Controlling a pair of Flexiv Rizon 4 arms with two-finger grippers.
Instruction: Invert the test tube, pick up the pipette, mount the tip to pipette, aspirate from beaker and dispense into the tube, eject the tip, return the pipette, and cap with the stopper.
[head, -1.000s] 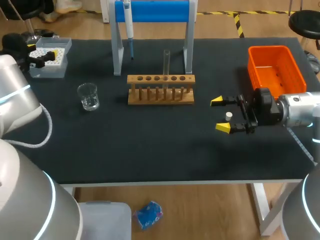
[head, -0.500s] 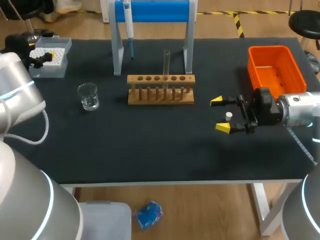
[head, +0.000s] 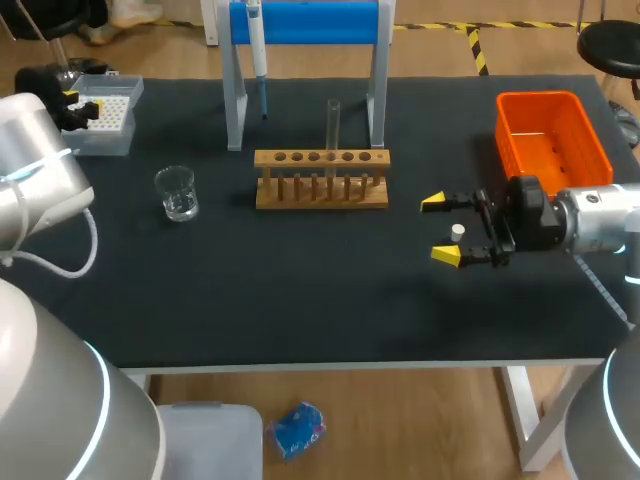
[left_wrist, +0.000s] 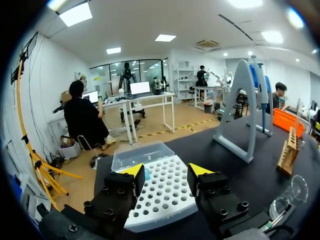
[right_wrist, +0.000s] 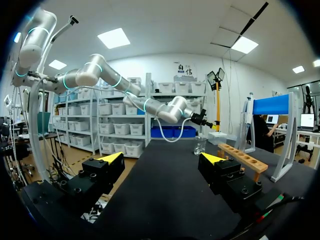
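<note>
The pipette (head: 257, 50) hangs on the blue stand (head: 305, 22) at the back. A clear test tube (head: 333, 125) stands upright in the wooden rack (head: 320, 178). The glass beaker (head: 177, 193) sits left of the rack. My left gripper (head: 78, 103) hovers at the left edge of the tip box (head: 100, 115). In the left wrist view its fingers (left_wrist: 166, 171) stand apart and open, over the white tip box (left_wrist: 165, 195). My right gripper (head: 440, 228) hovers open above the table right of the rack, the white stopper (head: 457, 232) loose below its fingers.
An orange bin (head: 552, 135) stands at the back right, behind my right arm. The tip box's clear lid (left_wrist: 142, 154) lies past the box. In the right wrist view the rack (right_wrist: 245, 157) and beaker (right_wrist: 200, 145) lie ahead of the gripper (right_wrist: 162, 159).
My left arm has swung a little toward the back left corner by the tip box, and its fingers have drawn closer together. The right arm and the stopper have not moved.
</note>
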